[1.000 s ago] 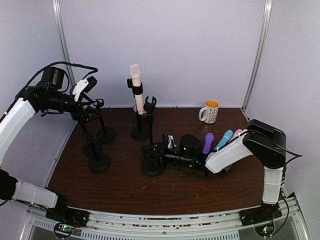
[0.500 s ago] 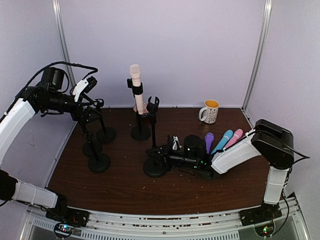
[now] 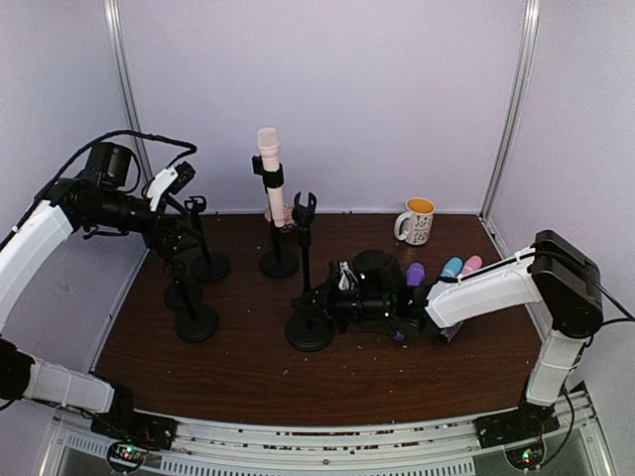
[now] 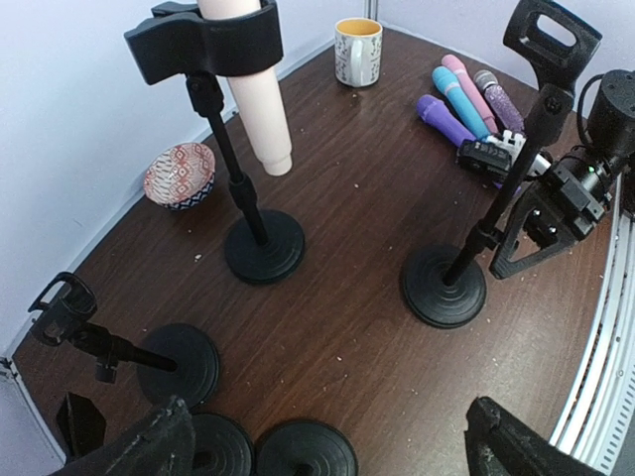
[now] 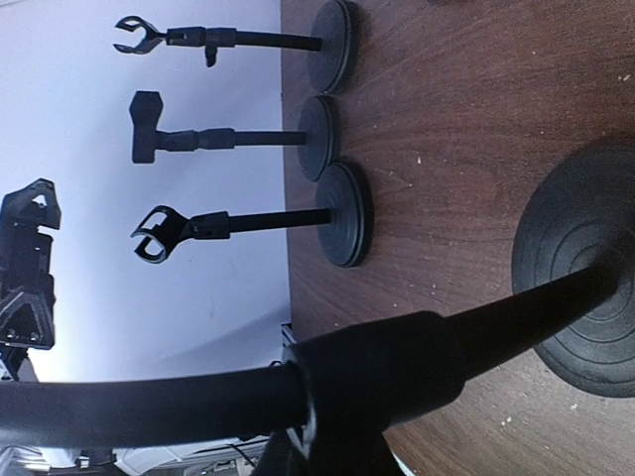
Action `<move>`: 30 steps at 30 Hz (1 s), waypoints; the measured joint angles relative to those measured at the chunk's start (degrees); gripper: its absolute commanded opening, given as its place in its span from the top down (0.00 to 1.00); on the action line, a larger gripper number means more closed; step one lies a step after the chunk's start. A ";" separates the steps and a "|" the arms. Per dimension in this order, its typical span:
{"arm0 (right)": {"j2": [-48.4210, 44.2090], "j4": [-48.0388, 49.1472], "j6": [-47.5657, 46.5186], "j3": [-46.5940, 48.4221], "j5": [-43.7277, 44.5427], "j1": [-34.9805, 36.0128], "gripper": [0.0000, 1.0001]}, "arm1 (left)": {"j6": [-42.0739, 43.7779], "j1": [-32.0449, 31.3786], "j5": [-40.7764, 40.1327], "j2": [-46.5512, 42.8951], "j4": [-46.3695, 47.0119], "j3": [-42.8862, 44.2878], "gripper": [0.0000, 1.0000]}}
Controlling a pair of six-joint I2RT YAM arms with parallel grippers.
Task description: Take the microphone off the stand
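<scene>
The pale pink microphone [image 3: 269, 174] stands upright in the clip of a black stand [image 3: 279, 264] at the back middle. It also shows in the left wrist view [image 4: 253, 89], held by the clip [image 4: 203, 40]. My left gripper [image 3: 185, 234] is open and empty, high over the left stands, well left of the microphone; its fingertips [image 4: 149, 446] frame the bases of those stands. My right gripper [image 3: 310, 301] is shut on the pole of a second, empty stand [image 3: 305, 253] in front of the microphone stand. That pole [image 5: 298, 387] crosses the right wrist view close up and hides the fingers.
Three empty stands [image 3: 196, 322] cluster at the left. Loose purple, blue and pink microphones [image 4: 444, 119] lie at the right behind my right arm. A mug [image 3: 417, 220] stands at the back right. A patterned bowl [image 4: 180, 175] sits behind the microphone stand.
My right arm has shifted right and stretched out, and the empty stand it holds has moved slightly right with it. My left arm has dropped a little.
</scene>
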 measured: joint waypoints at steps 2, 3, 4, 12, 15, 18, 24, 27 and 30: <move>-0.59 -6.73 -3.32 2.56 0.02 -0.09 1.00 | -0.37 0.00 0.59 0.00 0.07 -0.17 0.03; -0.81 -9.99 -4.90 3.91 0.09 -0.13 1.00 | -0.48 0.00 0.79 0.00 0.13 -0.17 0.02; -0.92 -13.81 -6.54 5.55 0.26 -0.11 1.00 | -0.57 0.00 0.94 0.00 0.22 -0.20 0.02; 0.04 -41.03 -19.71 18.91 6.21 0.48 1.00 | -1.03 0.00 2.03 0.00 1.03 -0.59 0.02; 1.51 -48.46 -23.65 23.65 9.07 1.01 1.00 | -1.11 0.00 2.25 0.00 1.05 -0.83 0.02; 1.70 -52.76 -26.40 25.55 11.26 1.40 1.00 | -1.20 0.00 2.38 0.00 1.07 -0.98 0.02; 2.10 -60.70 -30.75 28.89 16.92 1.88 1.00 | -1.22 0.00 2.64 0.00 1.09 -1.03 0.02; 2.67 -63.39 -32.22 30.34 19.98 2.47 1.00 | -1.20 0.00 2.69 0.00 1.09 -1.03 0.02; 3.13 -64.39 -33.09 31.19 22.75 3.34 0.87 | -1.20 0.00 2.71 0.00 1.09 -1.03 0.02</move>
